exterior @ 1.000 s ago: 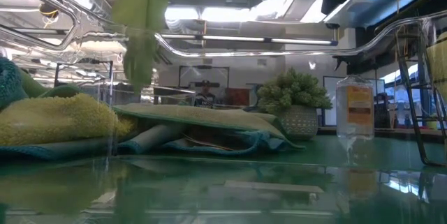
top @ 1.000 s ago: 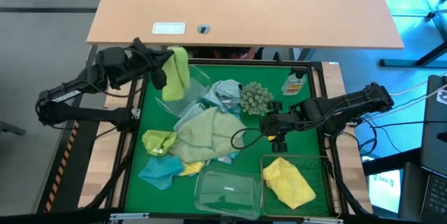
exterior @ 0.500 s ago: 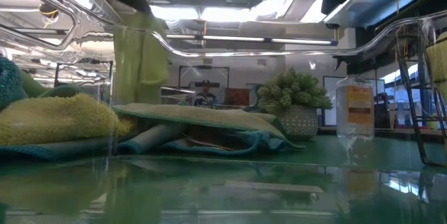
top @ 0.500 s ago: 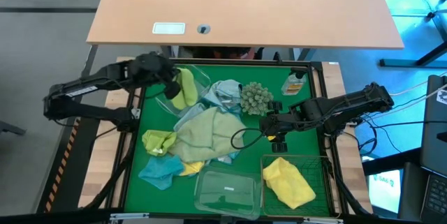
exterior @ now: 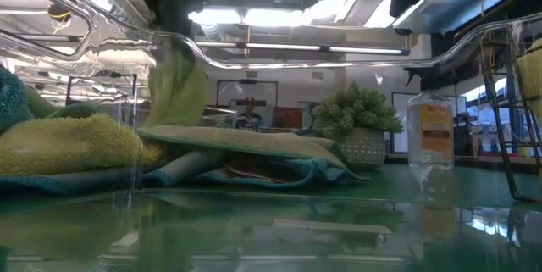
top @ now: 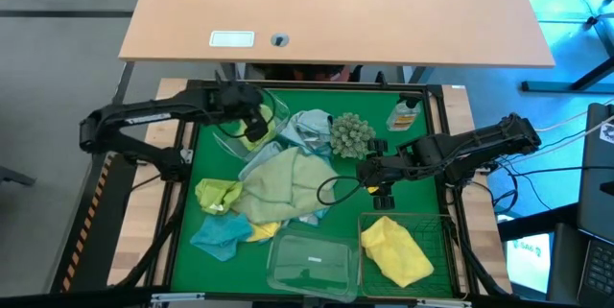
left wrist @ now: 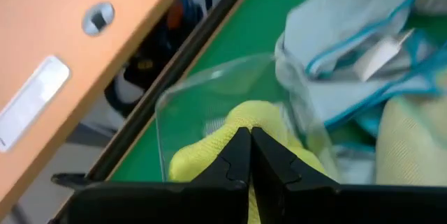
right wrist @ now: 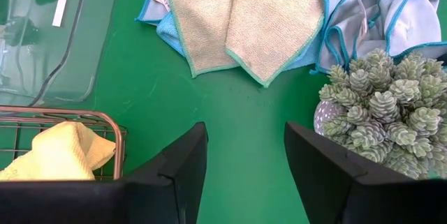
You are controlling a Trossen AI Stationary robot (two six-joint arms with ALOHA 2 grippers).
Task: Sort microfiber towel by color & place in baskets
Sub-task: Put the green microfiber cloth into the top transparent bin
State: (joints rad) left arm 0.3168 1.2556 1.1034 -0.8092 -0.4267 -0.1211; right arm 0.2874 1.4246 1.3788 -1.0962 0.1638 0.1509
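Lime towel [top: 256, 126] hangs into the far-left clear tub [top: 233, 137]; more towels [top: 278, 185] heap mid-table; yellow towel [top: 395, 250] fills the near-right wire basket [top: 436, 241]; near clear tub [top: 312, 262] empty.

We note lime towel [top: 257, 122], pale blue towel [top: 309, 128], yellow towel [top: 395, 250], green mat [top: 384, 193], grey-green potted plant [top: 351, 133].

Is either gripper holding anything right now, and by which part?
The left gripper is shut on the lime green towel, pinching a bunched fold at its top over the clear tub. The right gripper is open and holds nothing.
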